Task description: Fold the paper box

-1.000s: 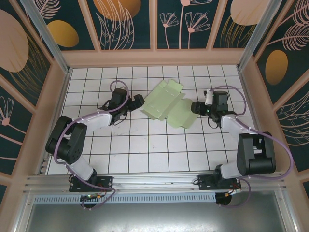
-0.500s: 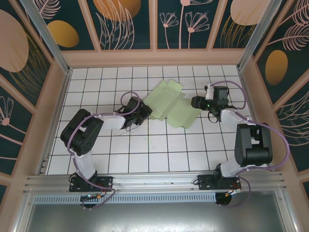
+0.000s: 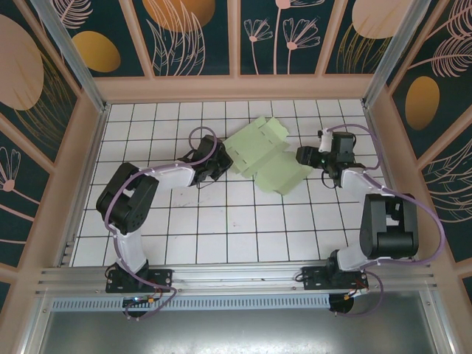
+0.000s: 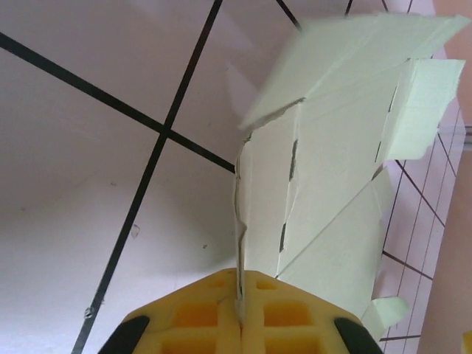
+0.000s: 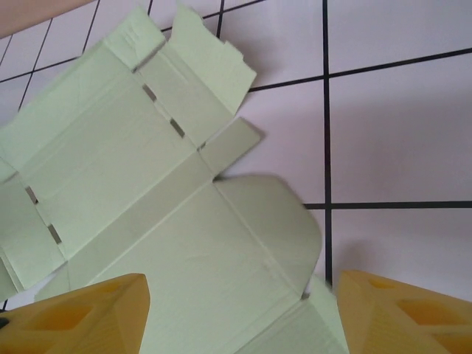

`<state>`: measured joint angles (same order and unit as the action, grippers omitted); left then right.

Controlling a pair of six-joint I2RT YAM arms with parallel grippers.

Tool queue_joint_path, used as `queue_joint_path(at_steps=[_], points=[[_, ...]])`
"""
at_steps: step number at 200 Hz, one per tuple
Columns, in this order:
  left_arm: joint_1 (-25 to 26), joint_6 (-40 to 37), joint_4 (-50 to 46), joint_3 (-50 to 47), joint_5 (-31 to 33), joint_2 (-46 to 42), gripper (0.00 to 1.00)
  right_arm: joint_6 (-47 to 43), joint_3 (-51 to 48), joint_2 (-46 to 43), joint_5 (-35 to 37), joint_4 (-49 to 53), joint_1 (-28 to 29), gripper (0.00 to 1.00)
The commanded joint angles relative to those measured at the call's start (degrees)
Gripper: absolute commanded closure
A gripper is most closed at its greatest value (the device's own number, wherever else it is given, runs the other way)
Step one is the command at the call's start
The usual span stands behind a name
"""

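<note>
Clearly the box (image 3: 262, 156) is thin, light card: floppy, easily creased, apt to slide on the desk (image 3: 221, 228), so we take it by its edges beside the creases. It lies unfolded mid-desk. Our left end effector (image 4: 240, 313) is clamped on its left edge; the right end effector (image 5: 240, 313) stands apart astride its right side. A second ago the left stood apart, short of the card; the box has turned slightly.
</note>
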<state>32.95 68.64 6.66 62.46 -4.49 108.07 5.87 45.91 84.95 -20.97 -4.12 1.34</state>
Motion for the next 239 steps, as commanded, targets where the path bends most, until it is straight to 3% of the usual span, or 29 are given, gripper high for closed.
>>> queue_joint_path(at_steps=[1, 40, 60, 82, 111, 137, 176, 214, 239], points=[[-1.8, -9.2, -2.8, 0.7, -1.8, 0.2, 1.0, -1.8, 0.7, -2.4, -2.1, -1.1, -0.5, 0.32], [-6.0, -33.9, -6.8, 5.5, -12.4, 0.3, 1.0, -5.6, 2.3, -2.7, -10.3, -1.6, -0.2, 0.28], [-8.2, -44.0, -11.4, 8.9, -15.2, -0.1, 1.0, -8.2, 3.8, -2.4, -14.6, -1.2, -0.1, 0.2], [-9.1, -56.5, -20.8, 15.8, -19.7, 1.9, 1.0, -11.9, 6.4, -2.1, -19.4, -0.5, 0.1, 0.17], [-9.2, -70.2, -34.1, 26.3, -20.3, 7.3, 1.0, -21.0, 12.5, 0.5, -24.7, 5.4, 1.1, 0.17], [-9.2, -77.0, -37.6, 29.8, -20.3, 9.0, 1.0, -30.8, 17.9, 4.6, -29.9, 8.3, 1.5, 0.18], [-9.2, -83.2, -38.2, 30.6, -20.2, 8.1, 1.0, -51.9, 30.8, 12.4, -26.9, 23.8, 5.4, 0.17], [-9.2, -84.2, -38.4, 32.3, -19.9, 9.7, 1.0, -58.4, 44.2, 23.3, -24.3, 37.6, 9.6, 0.2], [-9.2, -84.1, -38.1, 32.6, -19.7, 10.1, 1.0, -56.5, 45.6, 26.1, -22.7, 37.7, 11.5, 0.25]])
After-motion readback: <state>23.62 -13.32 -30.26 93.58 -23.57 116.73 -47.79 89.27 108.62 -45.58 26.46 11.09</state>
